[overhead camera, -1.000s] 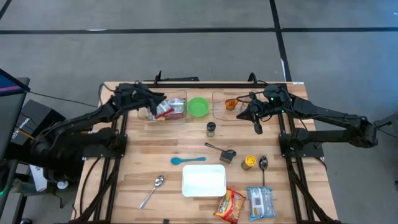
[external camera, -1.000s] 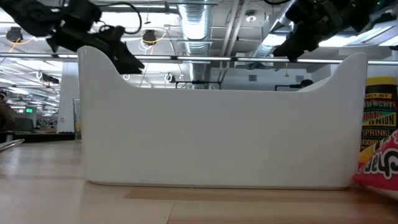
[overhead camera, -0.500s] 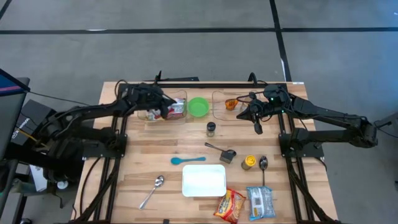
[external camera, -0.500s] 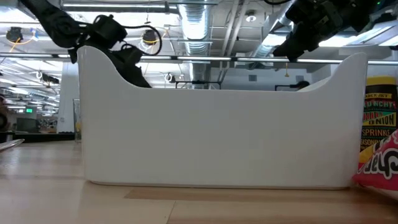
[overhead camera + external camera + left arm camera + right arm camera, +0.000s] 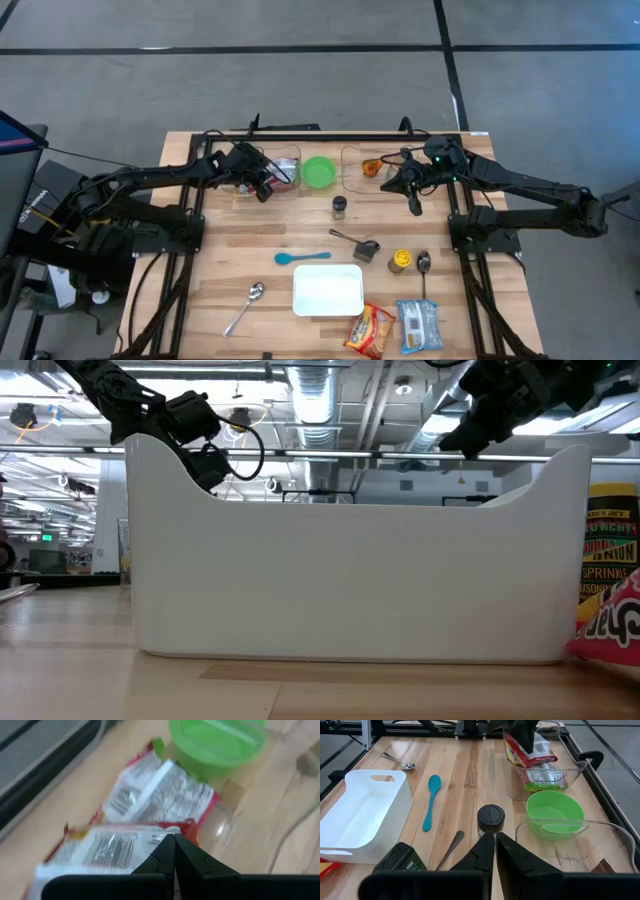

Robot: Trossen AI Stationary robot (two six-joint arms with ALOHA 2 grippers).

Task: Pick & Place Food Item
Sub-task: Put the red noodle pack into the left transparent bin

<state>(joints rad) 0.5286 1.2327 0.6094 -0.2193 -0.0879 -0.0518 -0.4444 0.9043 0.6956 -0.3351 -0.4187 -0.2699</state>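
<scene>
High view shows the left hand reaching into the clear container at the far side of the surface, just beside the green bowl. Its fingers are pressed together, holding nothing, over the red snack packet that lies in the container on top of a second red-and-green packet. The right hand hangs near the other clear container, fingers pressed together and holding nothing. A white bin, teal spoon and two more food packets sit nearer the front edge.
</scene>
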